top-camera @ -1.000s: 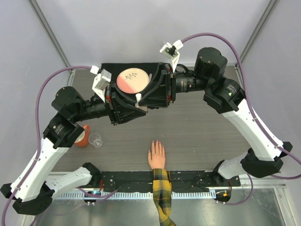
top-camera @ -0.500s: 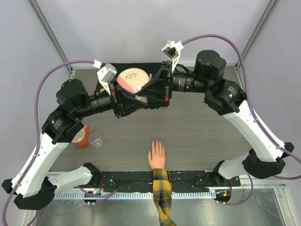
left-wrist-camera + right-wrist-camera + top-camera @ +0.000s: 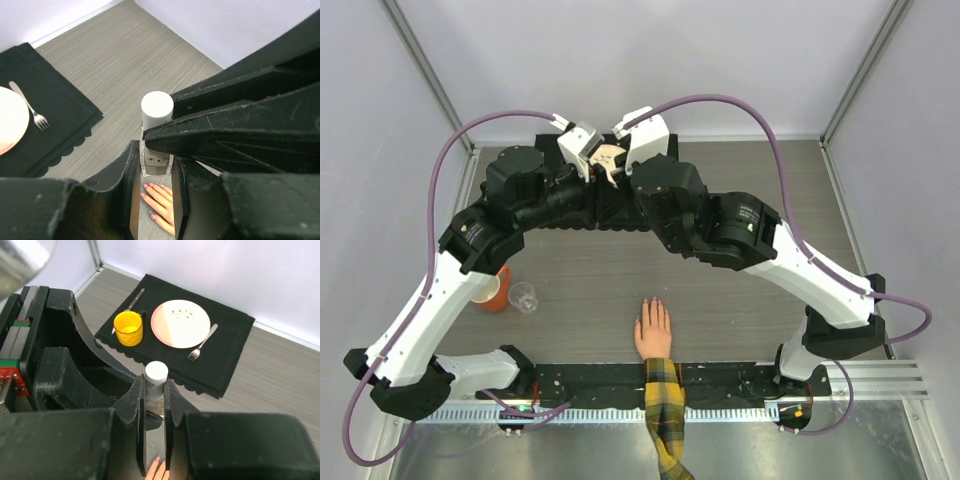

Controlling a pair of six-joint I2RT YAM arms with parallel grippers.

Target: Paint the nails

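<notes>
While the left pincer (image 3: 156, 161) holds the bottle (image 3: 157, 107), nails (image 3: 653, 304) point away — hand (image 3: 653, 335) near-to-far.

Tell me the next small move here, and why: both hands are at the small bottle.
Probably twist the white cap loose with the right hand while the left hand holds the clear bottle steady. The cap is on, each hand appears closed on its part, and no brush is out, so the nails below cannot be painted yet.
</notes>
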